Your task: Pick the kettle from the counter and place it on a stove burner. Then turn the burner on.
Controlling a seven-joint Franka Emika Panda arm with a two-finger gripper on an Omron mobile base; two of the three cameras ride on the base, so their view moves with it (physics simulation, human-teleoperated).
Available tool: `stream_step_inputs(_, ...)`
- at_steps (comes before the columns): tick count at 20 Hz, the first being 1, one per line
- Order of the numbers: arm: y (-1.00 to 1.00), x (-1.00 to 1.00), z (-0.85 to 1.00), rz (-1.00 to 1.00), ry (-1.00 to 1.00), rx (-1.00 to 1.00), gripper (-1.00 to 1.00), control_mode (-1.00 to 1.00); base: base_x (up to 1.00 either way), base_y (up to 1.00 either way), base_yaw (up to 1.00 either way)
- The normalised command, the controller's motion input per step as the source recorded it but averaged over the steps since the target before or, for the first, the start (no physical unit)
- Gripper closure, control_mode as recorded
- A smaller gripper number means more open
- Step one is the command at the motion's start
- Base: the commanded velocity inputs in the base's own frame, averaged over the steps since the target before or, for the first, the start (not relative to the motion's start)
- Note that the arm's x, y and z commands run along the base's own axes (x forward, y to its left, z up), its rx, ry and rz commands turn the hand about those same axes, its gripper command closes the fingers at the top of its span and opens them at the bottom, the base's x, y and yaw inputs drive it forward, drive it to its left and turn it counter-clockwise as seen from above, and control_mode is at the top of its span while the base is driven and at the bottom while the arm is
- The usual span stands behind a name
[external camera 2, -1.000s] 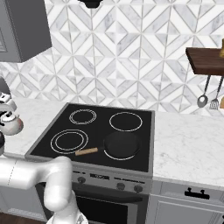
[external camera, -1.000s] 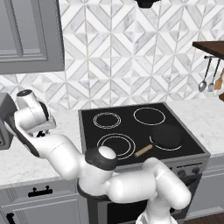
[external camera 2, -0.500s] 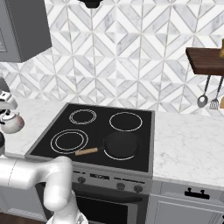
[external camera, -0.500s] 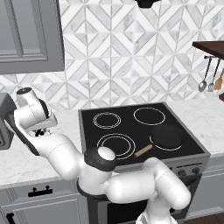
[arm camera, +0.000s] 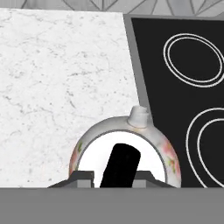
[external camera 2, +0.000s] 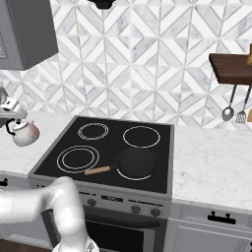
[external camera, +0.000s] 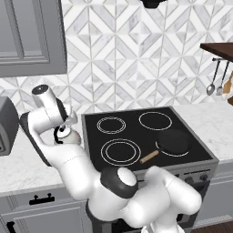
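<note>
Hand view, bottom centre: claw (arm camera: pixel 114 178) clamped on black handle of kettle (arm camera: pixel 151 151). Held over counter (arm camera: pixel 57 78) beside black cooktop (arm camera: pixel 175 92) at right; stove burner (arm camera: pixel 205 146) at right edge.

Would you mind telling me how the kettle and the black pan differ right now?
The kettle is round, white and patterned; the pan is flat and black. The kettle is over the counter left of the cooktop; the pan sits on a burner. The kettle has a black arched handle, gripped by the claw; the pan's is straight and wooden.
</note>
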Motion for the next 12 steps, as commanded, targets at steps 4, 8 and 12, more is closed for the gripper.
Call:
stream_step_inputs(4, -1.0, -0.18, 0.0, -0.11, -0.19, 0.02, 1.0, -1.0, 0.0, 0.0, 0.0)
stream_step_inputs(8, -1.0, -0.07, 0.01, -0.11, -0.09, 0.05, 1.0, -1.0, 0.0, 0.0, 0.0)
stream_step_inputs(12, -1.0, -0.01, 0.0, -0.11, 0.01, 0.13, 1.0, -1.0, 0.0, 0.0, 0.0)
